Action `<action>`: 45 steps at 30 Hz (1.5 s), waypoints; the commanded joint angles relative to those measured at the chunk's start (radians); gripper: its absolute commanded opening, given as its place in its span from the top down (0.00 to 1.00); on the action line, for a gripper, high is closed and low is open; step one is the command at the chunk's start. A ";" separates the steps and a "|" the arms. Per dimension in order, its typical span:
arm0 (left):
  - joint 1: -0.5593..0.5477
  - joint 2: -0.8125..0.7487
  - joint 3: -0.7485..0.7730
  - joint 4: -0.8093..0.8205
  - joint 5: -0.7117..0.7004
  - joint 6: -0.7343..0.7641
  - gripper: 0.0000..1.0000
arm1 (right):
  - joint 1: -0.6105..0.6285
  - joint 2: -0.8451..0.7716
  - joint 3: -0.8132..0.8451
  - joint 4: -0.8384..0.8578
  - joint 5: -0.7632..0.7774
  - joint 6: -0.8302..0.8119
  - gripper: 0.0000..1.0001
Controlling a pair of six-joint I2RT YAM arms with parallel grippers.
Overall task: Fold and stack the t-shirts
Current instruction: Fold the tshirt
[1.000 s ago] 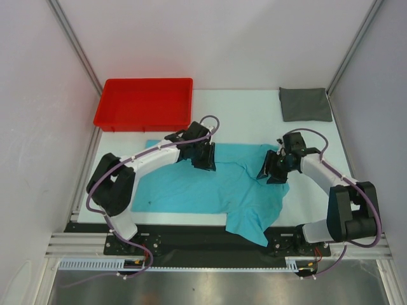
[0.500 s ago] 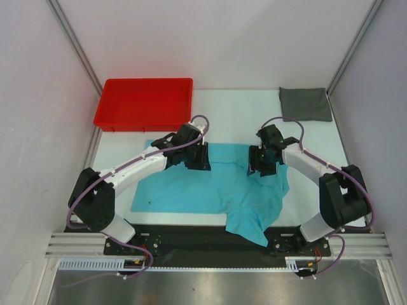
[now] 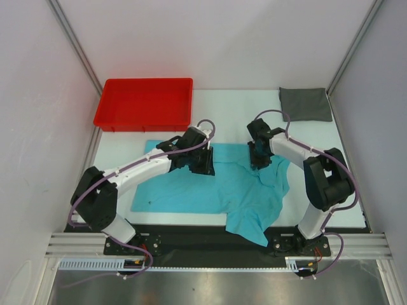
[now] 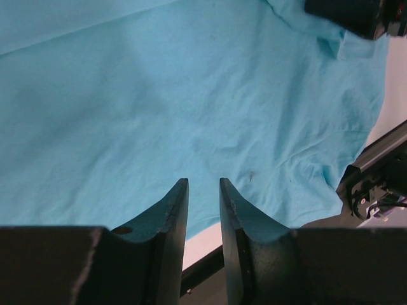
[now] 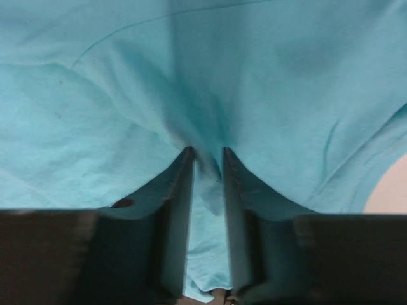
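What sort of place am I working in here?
Probably a lab test cell: white walls on metal posts, two arms bolted to a rail, a teal shirt spread on a white table.

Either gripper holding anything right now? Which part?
Right gripper pinches a fold of the turquoise t-shirt near its far edge. Left gripper: empty.

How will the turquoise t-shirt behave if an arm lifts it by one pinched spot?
The turquoise t-shirt is probably floppy: it puckers toward the right gripper. One part hangs over the near edge of the table, so it would likely drape rather than hold shape.
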 commanded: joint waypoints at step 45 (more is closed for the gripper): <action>-0.057 0.294 0.247 0.175 0.167 -0.118 0.70 | -0.134 0.036 0.113 -0.027 -0.113 -0.082 0.89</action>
